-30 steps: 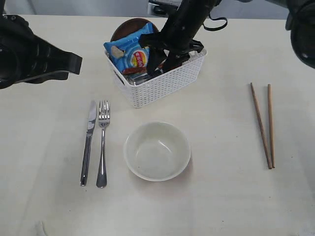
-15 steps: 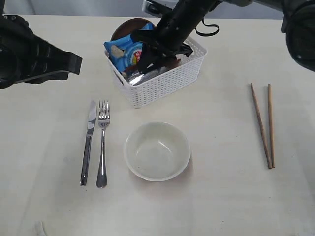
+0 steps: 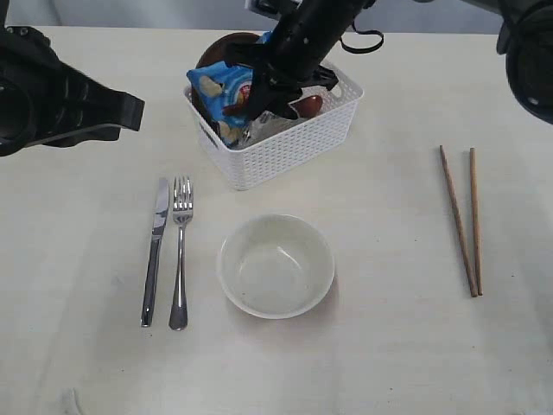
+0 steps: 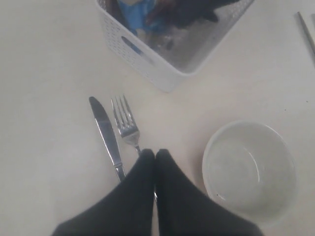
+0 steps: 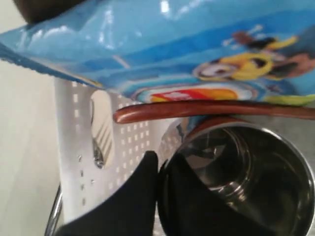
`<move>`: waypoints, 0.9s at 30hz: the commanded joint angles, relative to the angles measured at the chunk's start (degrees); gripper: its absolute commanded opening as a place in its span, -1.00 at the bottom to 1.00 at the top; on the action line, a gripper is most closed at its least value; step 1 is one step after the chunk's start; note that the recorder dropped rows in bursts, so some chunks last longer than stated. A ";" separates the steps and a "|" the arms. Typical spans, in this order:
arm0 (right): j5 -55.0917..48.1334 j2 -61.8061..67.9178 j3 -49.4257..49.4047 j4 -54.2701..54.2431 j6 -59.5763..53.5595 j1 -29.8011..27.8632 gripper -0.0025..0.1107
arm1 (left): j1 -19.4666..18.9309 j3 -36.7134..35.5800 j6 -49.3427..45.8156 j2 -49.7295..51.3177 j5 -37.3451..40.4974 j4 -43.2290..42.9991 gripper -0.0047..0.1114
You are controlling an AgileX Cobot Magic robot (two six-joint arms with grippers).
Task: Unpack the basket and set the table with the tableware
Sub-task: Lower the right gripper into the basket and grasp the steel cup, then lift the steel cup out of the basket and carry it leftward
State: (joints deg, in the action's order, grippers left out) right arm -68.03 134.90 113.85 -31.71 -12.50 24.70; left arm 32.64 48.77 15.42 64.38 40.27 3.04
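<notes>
The white basket (image 3: 285, 151) stands at the table's far middle. In it are a blue snack bag (image 3: 220, 91), a brown plate (image 3: 216, 47) behind the bag, a reddish-brown wooden spoon (image 5: 206, 109) and the steel mug (image 5: 246, 172). My right gripper (image 5: 158, 160) reaches into the basket and is shut on the mug's rim, one finger inside it and one outside. The knife (image 3: 155, 251), fork (image 3: 180, 251), cream bowl (image 3: 275, 265) and two chopsticks (image 3: 458, 220) lie on the table (image 3: 389, 346). Above the fork's handle hovers my left gripper (image 4: 155, 153), shut and empty.
The left arm's dark body (image 3: 60, 95) hangs over the table's far left. The right arm (image 3: 320, 35) leans over the basket from the back. The snack bag lies tilted against the basket's left wall, behind the spoon's handle.
My right gripper has moved left and back inside the basket, and the snack bag has shifted a little. The spoon's bowl now shows on the basket's right side. The left arm has not moved.
</notes>
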 commanded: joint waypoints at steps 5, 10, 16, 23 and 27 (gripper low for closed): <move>5.51 1.22 -0.58 14.45 4.73 -0.42 -0.96 | -0.01 -0.35 -0.44 -0.41 -0.90 0.20 -0.92; 8.46 1.22 -0.58 17.64 10.00 -0.42 -0.96 | -0.01 -0.35 -0.44 -0.41 -0.93 0.20 -0.92; 6.77 1.22 -0.58 31.71 22.96 -0.42 -0.96 | -0.01 -0.35 -0.44 -0.41 -0.93 0.20 -0.92; 3.25 1.22 -0.58 44.82 32.26 -0.42 -0.96 | -0.01 -0.35 -0.44 -0.41 -0.93 0.20 -0.92; 0.47 1.22 -0.58 49.32 37.71 -0.42 -0.96 | -0.01 -0.35 -0.44 -0.41 -0.93 0.20 -0.92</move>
State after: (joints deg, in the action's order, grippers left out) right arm -62.56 134.40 114.43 12.00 21.48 25.15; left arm 32.64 48.77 15.28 64.38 39.80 3.04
